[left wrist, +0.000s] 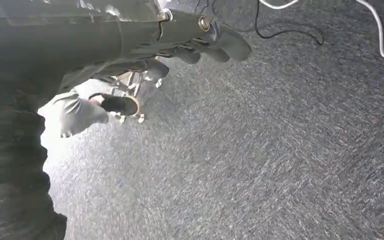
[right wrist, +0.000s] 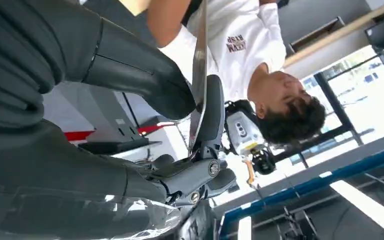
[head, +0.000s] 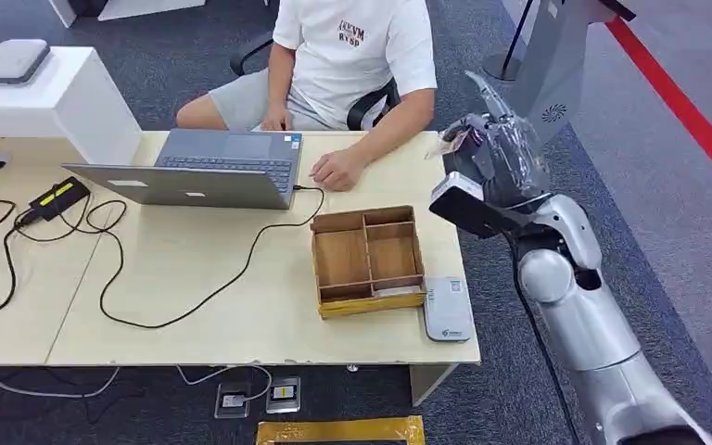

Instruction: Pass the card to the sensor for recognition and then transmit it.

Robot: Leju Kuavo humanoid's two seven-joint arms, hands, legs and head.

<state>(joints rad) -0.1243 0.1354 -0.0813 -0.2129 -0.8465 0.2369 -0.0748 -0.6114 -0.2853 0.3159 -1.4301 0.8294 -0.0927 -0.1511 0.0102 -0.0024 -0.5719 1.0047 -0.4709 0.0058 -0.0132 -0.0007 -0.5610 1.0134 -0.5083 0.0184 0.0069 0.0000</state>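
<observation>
Your card is a thin, flat, stiff sheet, seen almost edge-on in the right wrist view, where it looks like a pale, glossy sliver. It sits pinched between the thick grey thumb and a darker finger of the right hand, so that hand is grasping the card. In the head view you see the hand raised beyond the right edge of the table, above the floor, wrapped in a crinkled clear plastic cover, with the card sticking out at its left side.

Your left hand hangs over the dark grey speckled carpet; its fingers are stretched out with nothing in them.

On the table, near its right end, you have a shallow wooden box split into several compartments. Just right of its near corner lies a small white, rounded-rectangle card reader, flat on the pale wood-grain top. Farther left, an open grey laptop faces away from you, with a black cable looping across the table from it. A person in a white printed T-shirt sits at the far side, one hand resting on the tabletop beside the laptop. A red stripe runs along the floor at the far right.
</observation>
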